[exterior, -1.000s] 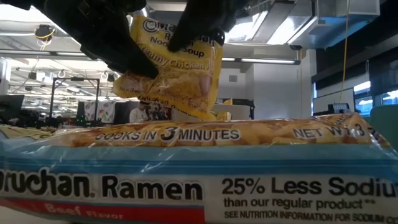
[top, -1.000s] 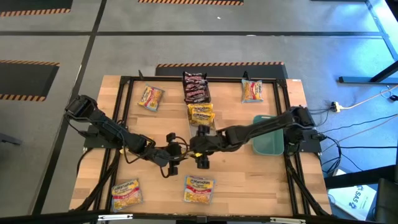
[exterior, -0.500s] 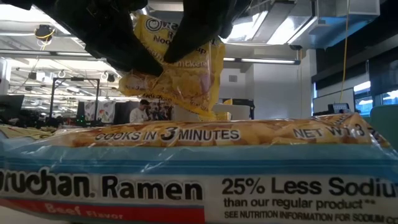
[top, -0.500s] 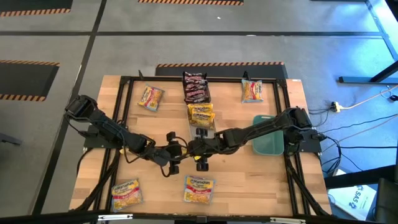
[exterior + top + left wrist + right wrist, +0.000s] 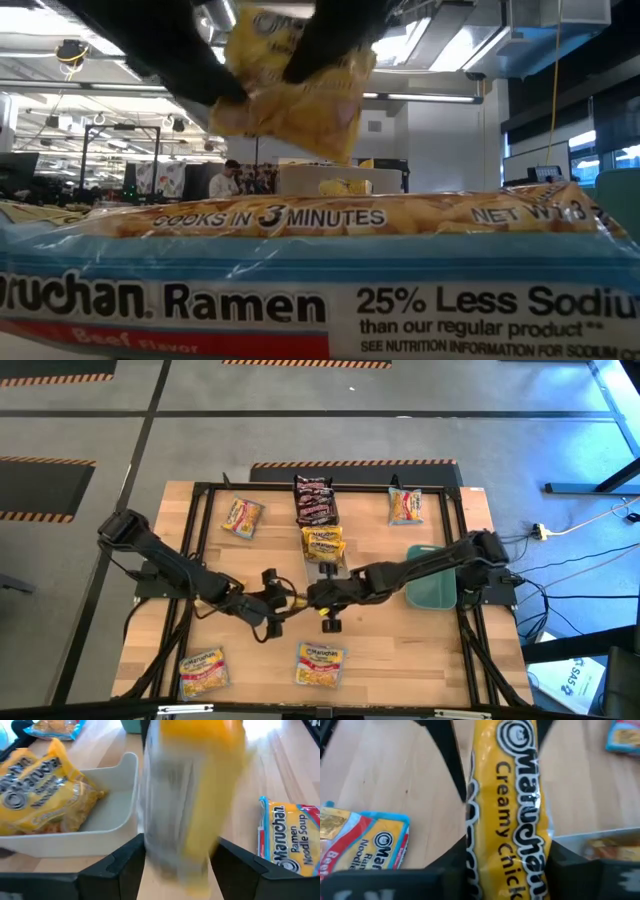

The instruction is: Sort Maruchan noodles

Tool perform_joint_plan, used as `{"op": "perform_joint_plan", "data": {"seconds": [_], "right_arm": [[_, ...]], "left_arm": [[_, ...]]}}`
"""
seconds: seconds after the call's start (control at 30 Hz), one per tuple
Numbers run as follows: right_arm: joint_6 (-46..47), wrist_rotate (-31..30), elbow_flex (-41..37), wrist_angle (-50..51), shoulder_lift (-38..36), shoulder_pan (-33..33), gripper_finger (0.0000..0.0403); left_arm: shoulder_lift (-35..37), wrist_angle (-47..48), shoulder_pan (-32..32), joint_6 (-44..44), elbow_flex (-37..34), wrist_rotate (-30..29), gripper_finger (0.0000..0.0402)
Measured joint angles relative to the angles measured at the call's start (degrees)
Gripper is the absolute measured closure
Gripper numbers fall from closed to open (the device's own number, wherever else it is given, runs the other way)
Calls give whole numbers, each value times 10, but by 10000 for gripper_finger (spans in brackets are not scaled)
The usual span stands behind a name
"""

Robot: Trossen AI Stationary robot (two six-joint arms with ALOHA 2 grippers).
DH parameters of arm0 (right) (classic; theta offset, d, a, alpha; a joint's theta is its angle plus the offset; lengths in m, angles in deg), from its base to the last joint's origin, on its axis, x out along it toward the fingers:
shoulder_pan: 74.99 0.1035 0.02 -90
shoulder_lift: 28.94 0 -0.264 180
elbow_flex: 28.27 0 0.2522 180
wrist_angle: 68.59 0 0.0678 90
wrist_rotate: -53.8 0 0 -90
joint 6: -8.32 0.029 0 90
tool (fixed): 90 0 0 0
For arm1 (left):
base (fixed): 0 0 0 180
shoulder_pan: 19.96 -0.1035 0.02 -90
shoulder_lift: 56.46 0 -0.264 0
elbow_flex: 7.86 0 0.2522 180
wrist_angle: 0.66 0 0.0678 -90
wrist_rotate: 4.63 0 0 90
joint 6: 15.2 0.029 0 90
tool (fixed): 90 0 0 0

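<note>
We see a wooden tabletop (image 5: 420, 645) with both arms meeting near its centre. A teal bin (image 5: 432, 588) sits toward the right edge, and a clear bin (image 5: 117, 817) just behind the centre holds two yellow packets (image 5: 323, 544); a dark brown-red packet (image 5: 312, 500) lies behind it at the far edge. The right claw (image 5: 322, 598) is closed on a yellow Creamy Chicken packet (image 5: 512, 815), with one finger pressing each side, and holds it raised above the tabletop at the centre, in front of the clear bin. The left claw (image 5: 278, 600) sits just beside the same packet; its fingers (image 5: 115, 870) stand on either side of the packet, which is blurred in that view, and we cannot tell whether they grip it or stand clear of it. Other packets lie apart: one at the far left (image 5: 242, 516), one at the far right (image 5: 405, 506), one at the near left (image 5: 203, 669) and one at the near centre (image 5: 320, 663).
</note>
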Motion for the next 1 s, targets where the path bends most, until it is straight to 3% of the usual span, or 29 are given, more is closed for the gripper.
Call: {"op": "perform_joint_plan", "data": {"seconds": [0.17, 0.3, 0.5, 1.0], "right_arm": [[5, -12, 0, 52, -56, -3, 289], [-18, -28, 0, 87, -86, -11, 304], [-50, -26, 0, 126, -93, -50, 291], [-70, 42, -92, 22, -66, -174, 293]], "left_arm": [[38, 73, 14, -28, 0, 4, 197], [43, 92, 22, -39, -1, -8, 197], [38, 93, 29, -45, -1, -8, 197], [38, 96, 29, -43, -1, -10, 197]]}}
